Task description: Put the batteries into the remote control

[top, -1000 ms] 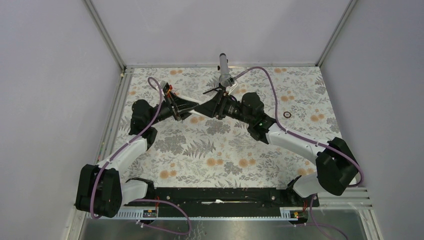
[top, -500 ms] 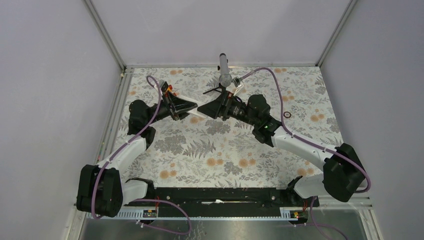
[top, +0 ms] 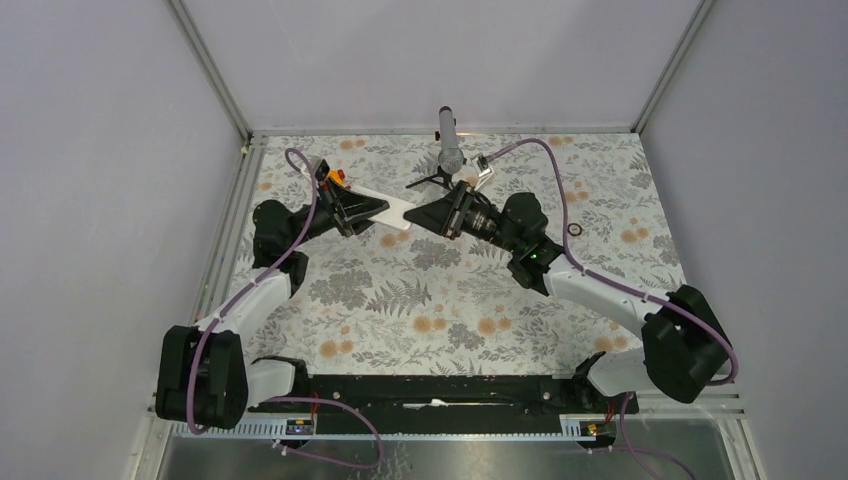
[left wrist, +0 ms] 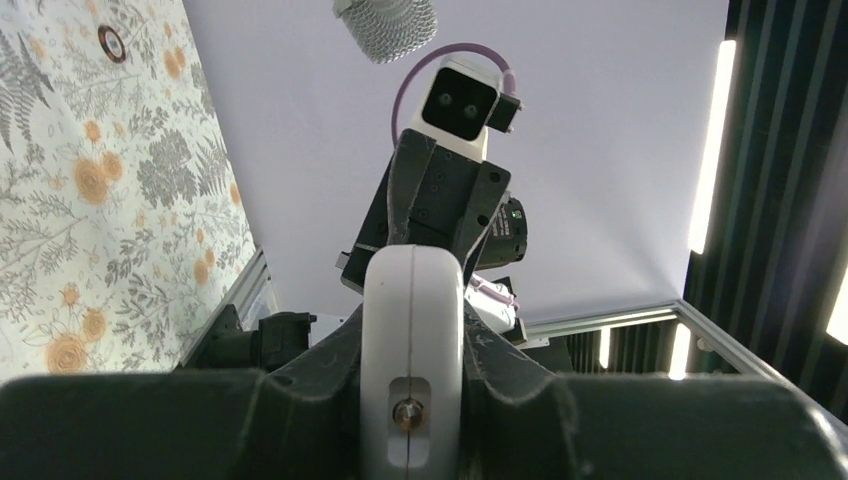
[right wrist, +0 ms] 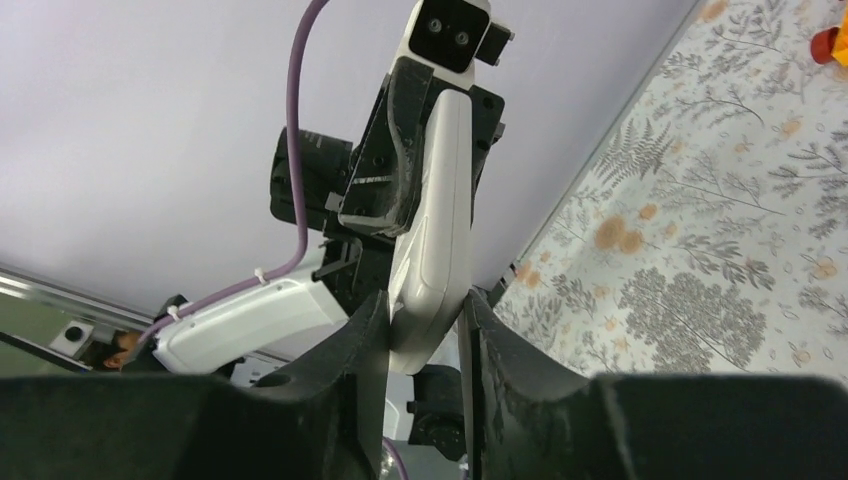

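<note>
The white remote control (top: 386,207) is held off the table between my two grippers. My left gripper (top: 372,208) is shut on one end; in the left wrist view the remote (left wrist: 412,300) stands edge-on between the left gripper's (left wrist: 412,345) fingers. My right gripper (top: 418,218) is closing on the other end; in the right wrist view the remote (right wrist: 438,220) runs away from the right gripper (right wrist: 425,320) towards the left gripper. The batteries are out of view.
A grey microphone on a small black tripod (top: 449,150) stands just behind the grippers and shows in the left wrist view (left wrist: 385,18). A black ring (top: 574,229) lies on the floral mat at the right. A small orange-red object (right wrist: 830,40) lies near the left arm.
The two grippers have drawn apart, the left one going left and back. More of the remote's length now shows between them.
</note>
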Controlling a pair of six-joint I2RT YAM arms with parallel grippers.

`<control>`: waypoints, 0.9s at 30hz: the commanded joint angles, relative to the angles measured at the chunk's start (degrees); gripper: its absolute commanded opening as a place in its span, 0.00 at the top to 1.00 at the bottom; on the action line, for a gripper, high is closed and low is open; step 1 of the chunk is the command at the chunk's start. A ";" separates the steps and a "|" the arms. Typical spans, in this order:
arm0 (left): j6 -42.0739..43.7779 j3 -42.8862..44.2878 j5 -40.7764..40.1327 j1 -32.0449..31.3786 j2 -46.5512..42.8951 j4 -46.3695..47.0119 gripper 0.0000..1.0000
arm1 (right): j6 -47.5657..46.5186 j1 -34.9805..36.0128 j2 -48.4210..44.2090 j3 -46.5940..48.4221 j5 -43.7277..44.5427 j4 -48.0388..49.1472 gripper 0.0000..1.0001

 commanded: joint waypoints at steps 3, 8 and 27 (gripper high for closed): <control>-4.27 1.93 1.62 -0.94 -1.20 10.44 1.00 | 0.89 -0.33 7.03 4.10 -5.47 5.58 0.81; -1.20 2.93 1.67 -4.38 -1.85 7.86 1.00 | 1.89 -0.18 9.41 4.61 -6.72 6.35 0.79; 28.02 11.03 -0.13 -7.77 -4.87 -29.91 1.00 | -5.98 0.93 7.33 8.02 -4.05 -8.52 0.58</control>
